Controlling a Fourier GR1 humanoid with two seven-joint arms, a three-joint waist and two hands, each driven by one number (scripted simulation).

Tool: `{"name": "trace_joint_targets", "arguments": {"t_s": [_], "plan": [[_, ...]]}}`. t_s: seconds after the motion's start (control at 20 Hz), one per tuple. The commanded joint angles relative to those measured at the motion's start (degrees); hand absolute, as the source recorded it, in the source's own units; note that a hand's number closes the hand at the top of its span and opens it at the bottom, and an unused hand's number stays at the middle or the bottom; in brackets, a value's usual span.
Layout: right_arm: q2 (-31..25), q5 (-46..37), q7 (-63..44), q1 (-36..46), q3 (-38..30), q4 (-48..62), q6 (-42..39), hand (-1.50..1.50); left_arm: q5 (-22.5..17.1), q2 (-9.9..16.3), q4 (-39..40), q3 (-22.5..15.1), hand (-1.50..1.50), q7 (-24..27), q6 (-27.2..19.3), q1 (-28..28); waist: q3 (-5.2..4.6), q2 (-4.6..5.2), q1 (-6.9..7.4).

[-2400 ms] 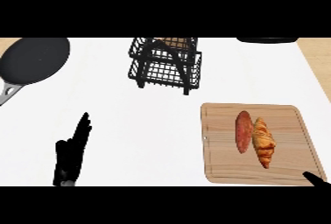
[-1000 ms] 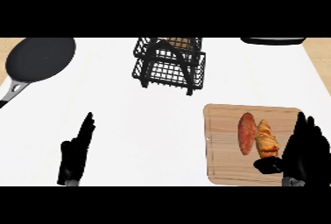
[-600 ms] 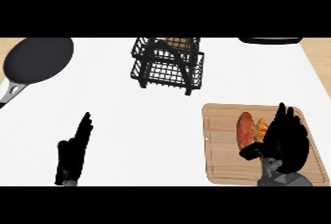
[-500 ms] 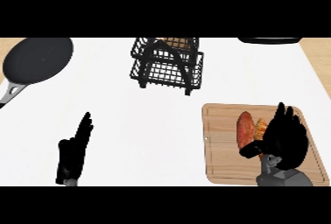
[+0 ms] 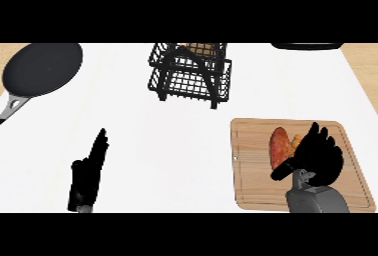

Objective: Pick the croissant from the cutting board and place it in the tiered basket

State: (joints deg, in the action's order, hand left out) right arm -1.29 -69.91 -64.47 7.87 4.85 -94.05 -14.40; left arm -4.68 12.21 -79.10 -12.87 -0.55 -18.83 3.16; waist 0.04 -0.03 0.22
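Note:
The wooden cutting board lies at the right of the counter. On it is a reddish oblong item, with the croissant just to its right. Only a sliver of the croissant shows. My right hand is spread over the rest of it, open, with fingers pointing away and the thumb out to the left. The black wire tiered basket stands at the back centre, with a brown item in its top tier. My left hand rests open at the lower left, fingers up.
A black frying pan sits at the back left, its handle pointing toward the left edge. A dark object is cut off at the top right. White counter lies between the board and the basket.
My right hand came in from the lower right edge and moved over the croissant, covering most of it. In the last half second it hardly shifted. The left hand stayed put.

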Motion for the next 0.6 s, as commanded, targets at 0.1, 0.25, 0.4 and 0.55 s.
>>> {"name": "trace_joint_targets", "arguments": {"t_s": [0.1, 0.25, 0.4, 0.55], "plan": [[1.2, 0.4, -8.2, 5.3, -5.2, 4.6, -5.9, -1.5, 0.7, -0.3, -1.3, -0.6, 0.0, 0.6, 0.8, 2.3, -0.06, 0.07, 0.24], [1.3, -0.3, -6.8, 2.9, -4.5, 4.7, -6.1, -1.5, -0.9, 0.5, 0.8, 1.9, 0.0, -0.4, 2.5, -0.6, -0.06, 0.07, -0.13], [1.3, 1.5, -9.1, 7.0, -5.2, 8.6, -6.2, -1.5, 0.3, 0.0, 0.2, 1.8, 0.0, -0.2, 1.2, -0.1, -0.05, 0.12, 0.33], [1.0, 2.5, -5.5, 2.6, -8.7, 4.0, -8.9, -1.5, 0.7, -0.7, 1.3, 1.8, 0.0, 1.0, 1.3, 0.7, -0.06, 0.02, -0.3]]}}
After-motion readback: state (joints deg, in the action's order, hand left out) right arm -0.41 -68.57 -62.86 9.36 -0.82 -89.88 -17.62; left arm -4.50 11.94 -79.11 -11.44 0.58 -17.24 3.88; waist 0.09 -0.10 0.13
